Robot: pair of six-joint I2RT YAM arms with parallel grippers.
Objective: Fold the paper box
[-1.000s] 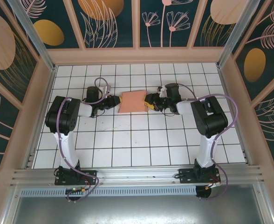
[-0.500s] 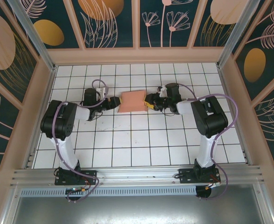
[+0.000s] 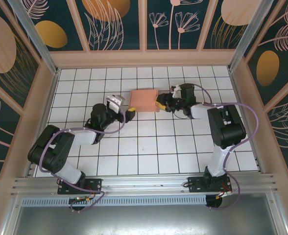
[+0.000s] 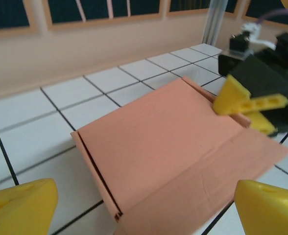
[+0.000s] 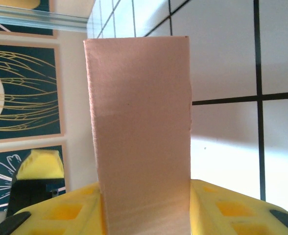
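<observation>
Right gripper (image 3: pixel 159 104): clamped on the right edge of the paper box (image 3: pixel 144 100). Left gripper (image 3: pixel 130 115): jaws spread, just clear of the box. The box is held tilted, its front flap still sticking out, over the far half of the worktop (image 3: pixel 149 147). Folding is not yet complete; release is not yet done.

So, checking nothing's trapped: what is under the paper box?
White floor tiles run out from under the paper box on every side. The right gripper clamps its edge. The patch directly beneath is covered, so anything there cannot be seen.
</observation>
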